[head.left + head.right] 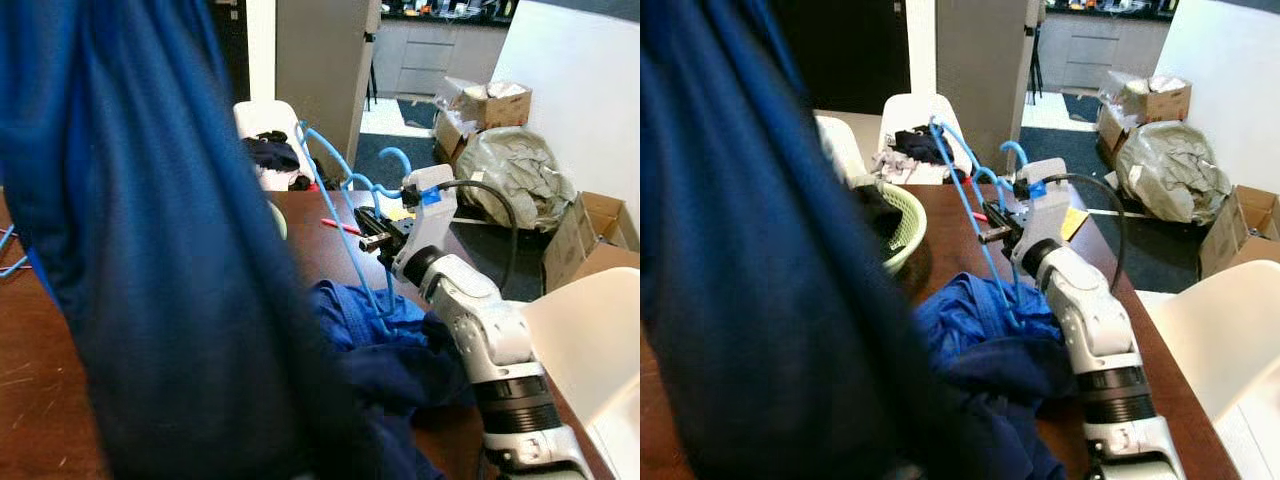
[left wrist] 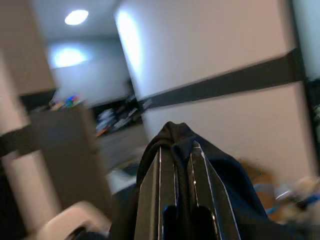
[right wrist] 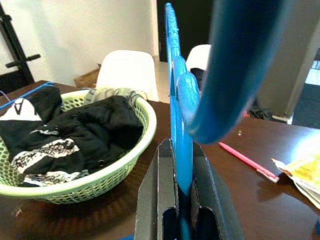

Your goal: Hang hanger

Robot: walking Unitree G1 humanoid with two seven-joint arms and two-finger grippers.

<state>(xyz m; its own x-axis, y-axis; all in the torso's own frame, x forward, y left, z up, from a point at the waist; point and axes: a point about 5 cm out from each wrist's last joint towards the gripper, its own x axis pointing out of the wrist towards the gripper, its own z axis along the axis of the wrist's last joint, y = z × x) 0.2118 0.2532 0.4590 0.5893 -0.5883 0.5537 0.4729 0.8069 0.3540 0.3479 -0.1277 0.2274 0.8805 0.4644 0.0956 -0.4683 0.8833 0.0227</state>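
Head views: right gripper [image 1: 374,232] clamps a blue hanger [image 1: 335,210] above the table's [image 1: 40,400] far edge, hook up, long axis slanting down toward a blue shirt [image 1: 970,320].
L wrist: left gripper [image 2: 176,150] pinches dark blue cloth [image 2: 227,175].
R wrist: hanger edge-on between closed fingers [image 3: 165,190], green basket [image 3: 127,155] nr table corner.

Right arm reaching forward from the 5 o'clock corner of the head views, silver forearm angled up toward 11 o'clock over the tabletop [image 1: 330,250]. Right claw [image 1: 375,238] at its tip, black fingers [image 3: 162,200] clamped on the blue hanger [image 1: 335,195]. Left claw [image 2: 176,165] raised high, fingers [image 2: 150,195] pinched together on dark blue cloth [image 1: 150,250], pointing at 12 o'clock in the wrist view.
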